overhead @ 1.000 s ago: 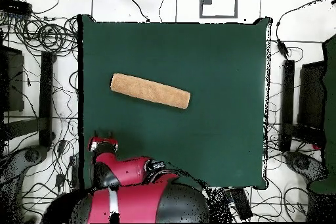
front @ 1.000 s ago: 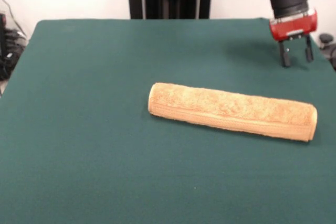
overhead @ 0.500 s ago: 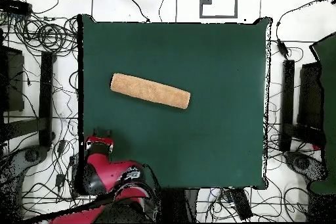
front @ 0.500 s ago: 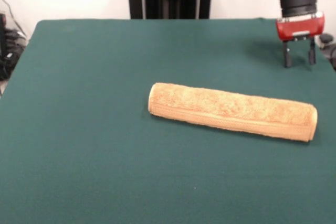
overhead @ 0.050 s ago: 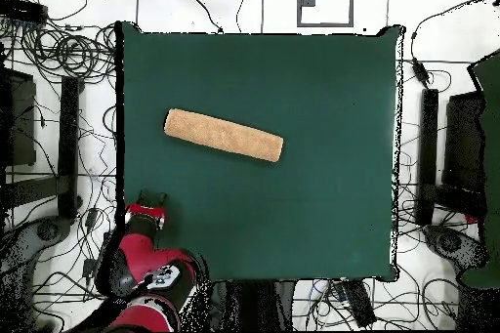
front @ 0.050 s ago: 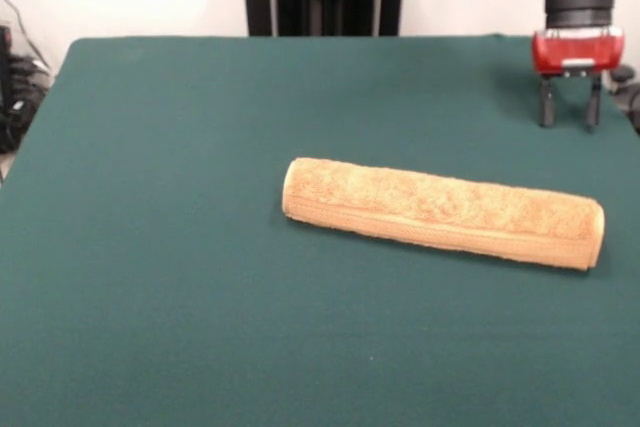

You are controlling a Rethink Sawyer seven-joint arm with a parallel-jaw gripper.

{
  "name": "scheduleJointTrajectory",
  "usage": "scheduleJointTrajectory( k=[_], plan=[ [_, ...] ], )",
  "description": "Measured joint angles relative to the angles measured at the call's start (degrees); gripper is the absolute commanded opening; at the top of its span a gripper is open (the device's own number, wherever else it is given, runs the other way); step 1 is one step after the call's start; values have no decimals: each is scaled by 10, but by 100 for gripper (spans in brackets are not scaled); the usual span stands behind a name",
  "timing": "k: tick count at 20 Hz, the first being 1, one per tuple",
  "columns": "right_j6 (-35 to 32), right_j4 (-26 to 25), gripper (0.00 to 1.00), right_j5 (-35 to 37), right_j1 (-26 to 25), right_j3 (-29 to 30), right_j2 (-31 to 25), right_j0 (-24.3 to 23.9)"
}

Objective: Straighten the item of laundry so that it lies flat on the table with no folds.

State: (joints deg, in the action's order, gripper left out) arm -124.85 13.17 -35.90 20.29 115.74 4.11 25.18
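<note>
Towel: rolled, mid-table; long axis runs 10-to-4 o'clock in the front view.
Gripper: fingers parted, empty, hovering.
Bearing: towel's nearer end lies at 6 o'clock from gripper.

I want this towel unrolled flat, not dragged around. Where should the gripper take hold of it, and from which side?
Probably from above, at the ribbed long edge along the camera-facing side of the towel in the front view. It lies as a long roll on the table, so that edge looks like the free end. The gripper, open, hangs beyond its right end.
</note>
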Motion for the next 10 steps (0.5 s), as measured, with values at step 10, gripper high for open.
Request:
scheduleJointTrajectory(
  k=[10],
  plan=[
    [0,0,100,0,24,7,57,9]
  ],
)
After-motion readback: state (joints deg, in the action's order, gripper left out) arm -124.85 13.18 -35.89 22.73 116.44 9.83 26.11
